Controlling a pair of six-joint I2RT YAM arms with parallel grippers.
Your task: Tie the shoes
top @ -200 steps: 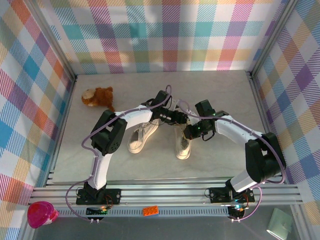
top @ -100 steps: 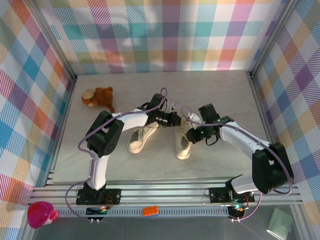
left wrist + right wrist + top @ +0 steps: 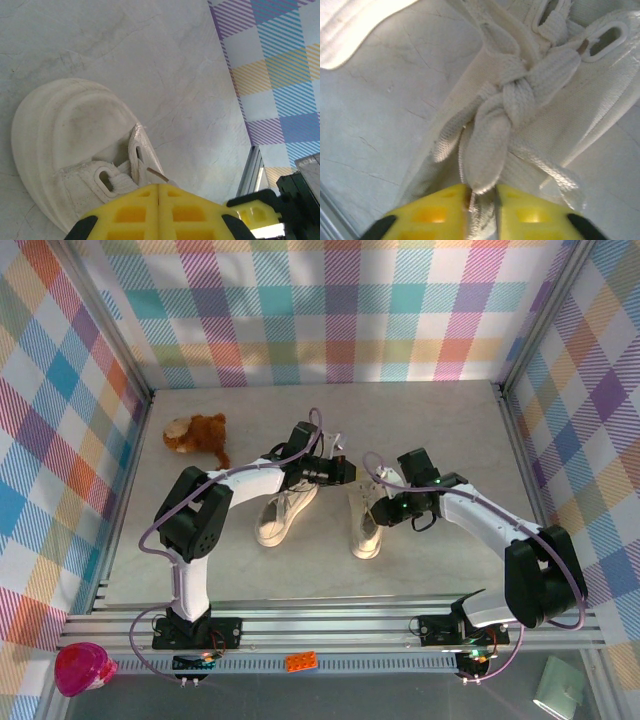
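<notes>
Got a first knot (image 3: 512,92) cinched on one shoe (image 3: 366,525), and a bow tied. Working with left gripper (image 3: 158,187) pinched shut, right gripper (image 3: 482,192) barely parted round the lace (image 3: 485,145).

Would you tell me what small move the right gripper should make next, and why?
Probably open the right gripper wider round the lace loop and ease back: its jaws stand slightly apart around it, and the knot looks tight.
</notes>
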